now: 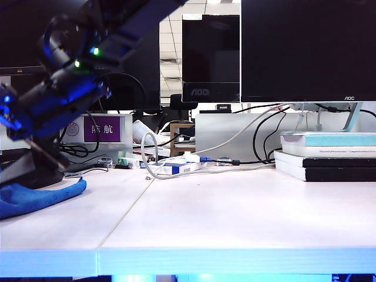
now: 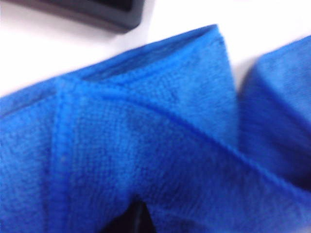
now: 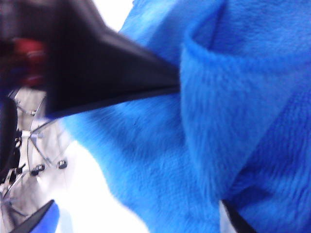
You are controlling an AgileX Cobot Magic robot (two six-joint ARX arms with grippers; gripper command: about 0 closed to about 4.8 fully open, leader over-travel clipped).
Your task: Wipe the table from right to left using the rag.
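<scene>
Shows the right hand (image 3: 107,150) spread wide but not fully, holding nothing. Presses the shut left hand's black tip (image 3: 112,73) into a fold of the rag (image 3: 218,121), touching the fuzzy blue pile, with the right hand's two fingertips well apart at the picture's bottom edge. In the left wrist view, offers only a dark sliver of the left hand, poking out beneath the rag's folds, right against the cloth. Fills nearly the whole left wrist view with the rag, folded in thick hemmed layers directly below that hand, with bare desk (image 2: 272,24) beyond it and a flat black object (image 2: 97,12) past the cloth, near but apart. From the exterior view, finds the rag (image 1: 35,197) heaped at the left end of the desk (image 1: 235,217), under a dark arm (image 1: 64,88) reaching down onto it; cannot say which hand that arm bears. Places the stacked books (image 1: 329,155) and tangled cables (image 1: 176,161) well apart from the hands, across the desk.
</scene>
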